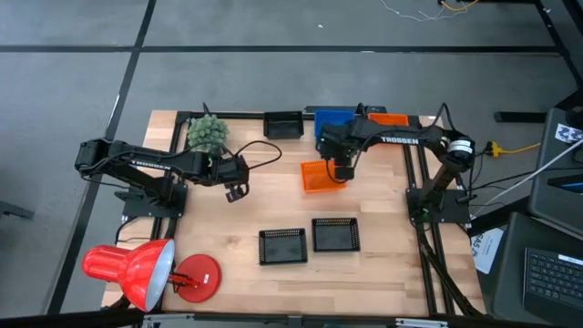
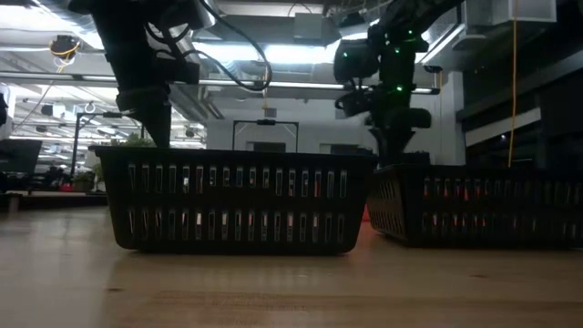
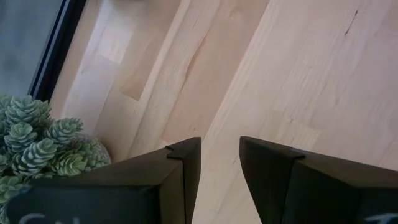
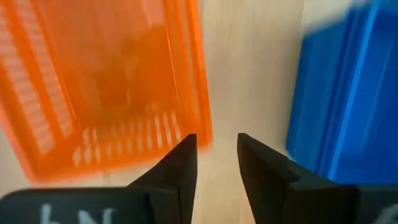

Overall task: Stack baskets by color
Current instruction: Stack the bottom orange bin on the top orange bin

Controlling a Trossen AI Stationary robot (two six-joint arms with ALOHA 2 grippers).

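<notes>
My right gripper (image 4: 216, 158) hangs with jaws slightly spread and empty over bare counter (image 4: 249, 74), the orange basket (image 4: 112, 87) left of frame, its long axis tilted, the blue one (image 4: 348, 93) right. My left gripper (image 1: 237, 190), jaws spread, idles farther off. The orange rim is blurred.

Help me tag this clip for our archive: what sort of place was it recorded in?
Probably a robotics lab or open workshop. A wooden table stands on a hard grey floor, a laptop sits at the side, and the low view shows exposed ceiling lights over a large open room.
</notes>
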